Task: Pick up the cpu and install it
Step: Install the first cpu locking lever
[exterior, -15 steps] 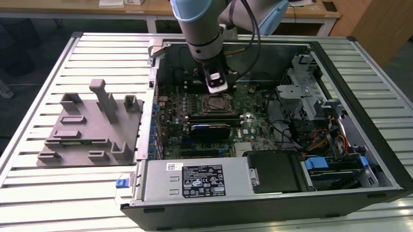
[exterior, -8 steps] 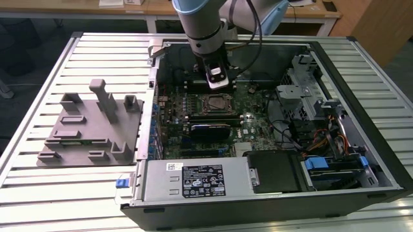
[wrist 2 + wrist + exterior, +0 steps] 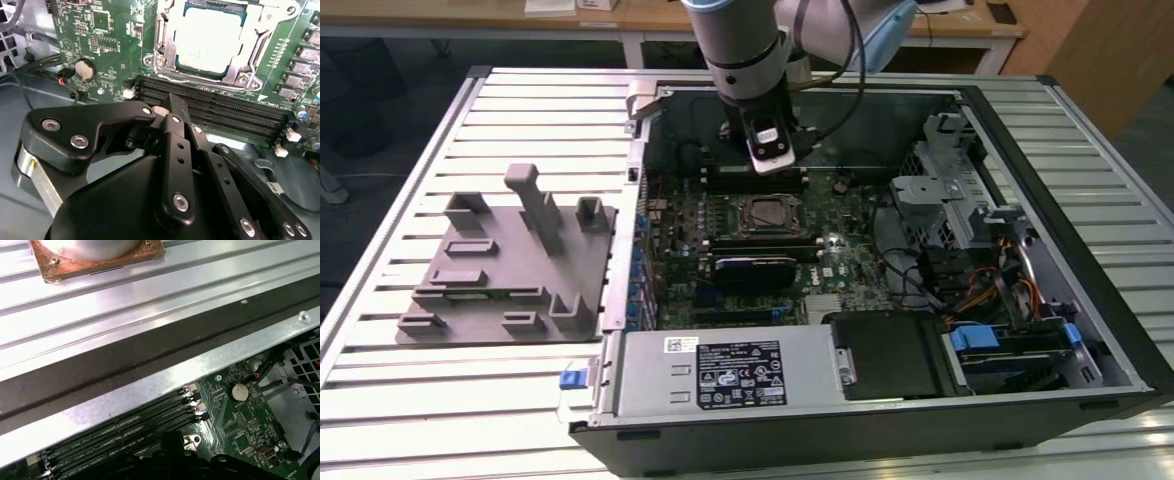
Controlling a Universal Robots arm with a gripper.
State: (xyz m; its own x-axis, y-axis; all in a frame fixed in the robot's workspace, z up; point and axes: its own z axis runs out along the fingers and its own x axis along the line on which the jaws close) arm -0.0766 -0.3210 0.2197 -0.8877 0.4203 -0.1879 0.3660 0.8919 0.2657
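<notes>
A ribbed metal table [image 3: 400, 400] of pale aluminium slats is seen filling most of the exterior view. Wooden desks [image 3: 640, 15] are visible along the top edge, and a wooden panel in the upper right corner. An open computer case [image 3: 1067, 250] is laid on its side at centre-right of that view, its green motherboard [image 3: 854, 270] exposed. A grey tray [image 3: 507, 270] with raised moulded posts is set on the table at centre-left, just beside the case.

The cpu [image 3: 212, 37] is found seated in the socket: in the second wrist view its silvery top plate is seen at upper centre, ringed by the metal retention frame [image 3: 165, 55]. In the exterior view the same cpu [image 3: 765, 214] is placed near the middle of the board.

The gripper [image 3: 771, 165] is held inside the case, above the board near the memory slots [image 3: 215, 107], just beyond the socket toward the frame's top. In the second wrist view the black linkage [image 3: 175, 150] is drawn together, the fingers closed narrow with nothing gripped between them.

In the first wrist view, the slatted table surface and a copper-coloured mounting plate [image 3: 95, 260] are noted at upper left.
</notes>
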